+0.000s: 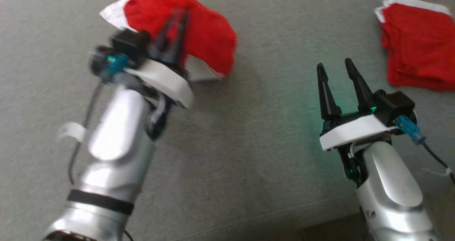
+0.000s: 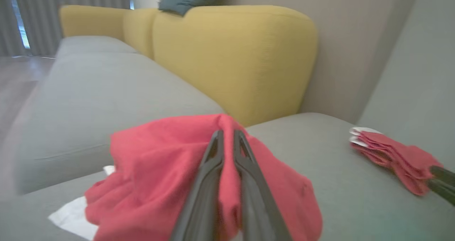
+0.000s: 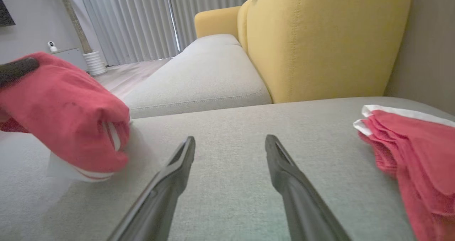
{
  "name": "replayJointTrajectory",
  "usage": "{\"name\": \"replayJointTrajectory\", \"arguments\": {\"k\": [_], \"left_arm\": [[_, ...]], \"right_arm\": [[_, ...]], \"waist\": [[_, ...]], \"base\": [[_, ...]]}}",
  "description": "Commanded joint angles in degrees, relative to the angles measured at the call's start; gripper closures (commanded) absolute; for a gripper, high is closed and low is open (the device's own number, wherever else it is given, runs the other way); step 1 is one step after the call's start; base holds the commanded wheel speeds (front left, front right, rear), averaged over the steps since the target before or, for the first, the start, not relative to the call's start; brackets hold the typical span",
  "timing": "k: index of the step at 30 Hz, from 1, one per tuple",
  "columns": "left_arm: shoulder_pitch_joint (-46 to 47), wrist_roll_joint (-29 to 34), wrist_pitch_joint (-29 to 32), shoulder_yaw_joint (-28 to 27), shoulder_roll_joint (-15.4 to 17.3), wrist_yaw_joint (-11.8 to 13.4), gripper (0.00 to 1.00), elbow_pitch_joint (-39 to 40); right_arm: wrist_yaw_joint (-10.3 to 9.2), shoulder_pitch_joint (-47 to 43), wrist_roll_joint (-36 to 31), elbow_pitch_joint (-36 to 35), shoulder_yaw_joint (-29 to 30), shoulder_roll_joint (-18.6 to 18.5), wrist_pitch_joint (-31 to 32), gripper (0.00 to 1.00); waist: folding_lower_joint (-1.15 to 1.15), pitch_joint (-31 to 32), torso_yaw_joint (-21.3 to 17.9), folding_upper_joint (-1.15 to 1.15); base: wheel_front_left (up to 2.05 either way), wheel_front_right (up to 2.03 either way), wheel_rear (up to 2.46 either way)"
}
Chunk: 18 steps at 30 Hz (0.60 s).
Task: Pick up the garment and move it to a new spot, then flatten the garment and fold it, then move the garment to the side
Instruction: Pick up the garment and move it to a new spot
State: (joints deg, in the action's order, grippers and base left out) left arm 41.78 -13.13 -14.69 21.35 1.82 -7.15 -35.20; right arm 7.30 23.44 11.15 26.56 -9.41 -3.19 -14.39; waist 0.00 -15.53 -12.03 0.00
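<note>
A crumpled red garment with white trim (image 1: 206, 31) hangs in a bunch over the grey cushion at the upper left of the head view. My left gripper (image 1: 179, 17) is shut on a fold of the garment (image 2: 160, 170), its two fingers (image 2: 209, 184) pinching the cloth between them; the arm looks blurred. The same bundle (image 3: 67, 120) hangs at the left of the right wrist view. My right gripper (image 1: 336, 68) stands open above the bare cushion, nothing between its fingers (image 3: 177, 166).
A second red garment (image 1: 419, 45), folded with white edges, lies at the upper right on the grey sofa seat (image 1: 249, 145); the same folded garment (image 3: 412, 148) shows in the right wrist view. A yellow backrest (image 3: 320, 38) rises behind. The seat's front edge runs along the lower right.
</note>
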Motion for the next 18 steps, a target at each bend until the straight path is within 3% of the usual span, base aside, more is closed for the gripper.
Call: {"name": "replayJointTrajectory", "arguments": {"k": [1,6,11,12,13,18], "left_arm": [[0.8,-1.2,-0.3,0.4,1.1,-0.3,1.0,2.8],[-0.4,-6.5,-0.3,9.9,1.1,1.7,1.0,5.8],[-2.6,-9.0,-0.3,13.5,1.1,5.7,1.0,8.3],[-3.3,-8.7,-0.3,13.5,1.1,6.4,0.65,8.2],[-4.1,-8.5,-0.3,13.3,1.1,7.1,0.0,7.9],[-8.3,-6.9,-0.3,9.6,1.9,9.3,0.0,7.6]], "right_arm": [[0.19,-0.4,0.6,-2.0,-1.4,0.3,-0.6,0.0],[0.19,-0.9,1.1,-2.5,-1.3,0.3,-0.6,0.0],[0.19,-1.0,1.4,-2.8,-1.1,0.3,-0.6,0.0],[0.19,-1.0,1.4,-2.8,-1.0,0.3,-0.6,0.0],[0.19,-0.9,1.4,-2.8,-1.0,0.3,-0.6,0.0],[0.19,-1.0,0.9,-2.7,-0.7,0.3,-0.6,0.0]], "waist": [[0.0,-0.3,-1.9,0.0],[0.0,-0.6,-3.3,0.0],[0.0,-0.7,-2.9,0.0],[0.0,-0.6,-2.7,0.0],[0.0,-0.5,-2.4,0.0],[0.0,0.4,-0.5,0.0]], "base": [[0.0,0.0,0.0],[0.0,0.0,0.0],[0.0,0.0,0.0],[0.0,0.0,0.0],[0.0,0.0,0.0],[0.0,0.0,0.0]]}}
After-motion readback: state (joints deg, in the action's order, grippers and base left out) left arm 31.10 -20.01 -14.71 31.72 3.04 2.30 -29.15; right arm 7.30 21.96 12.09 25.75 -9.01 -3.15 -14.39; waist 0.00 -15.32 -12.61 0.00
